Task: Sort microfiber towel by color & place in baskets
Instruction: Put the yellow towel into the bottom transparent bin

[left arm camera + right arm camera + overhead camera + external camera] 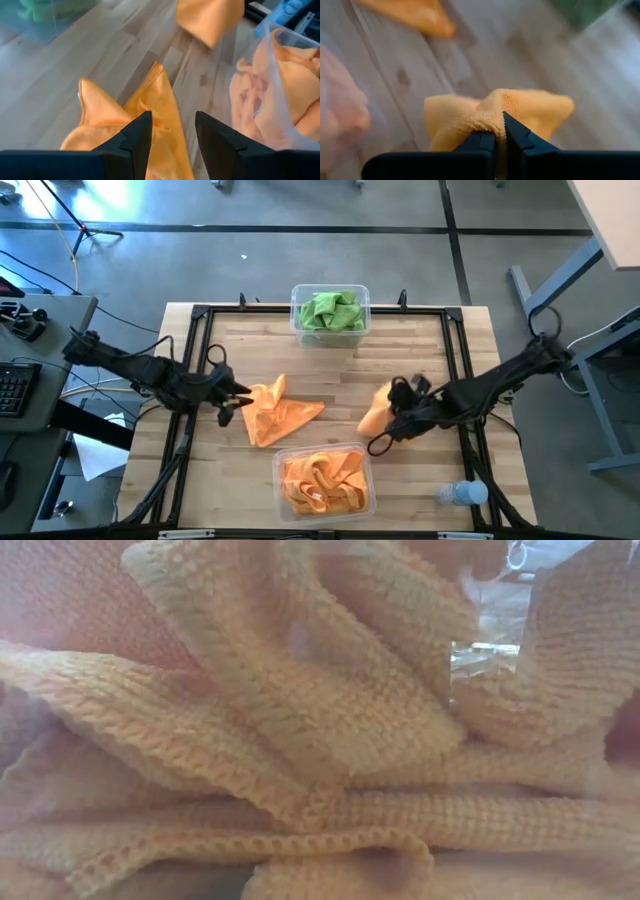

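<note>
right gripper (499, 131) is clamped on 1 orange towel (377, 412), just right of the orange basket (324, 480). carry it fully over the rim before letting go. left gripper (172, 131) sits open at the other orange towel (278, 412) mid-table.

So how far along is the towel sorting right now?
Done: green towels fill the far basket, and orange ones sit in the near basket. In hand: the right gripper is shut on an orange towel. Left: the spread orange towel on the table, where the left gripper sits open over it.
</note>
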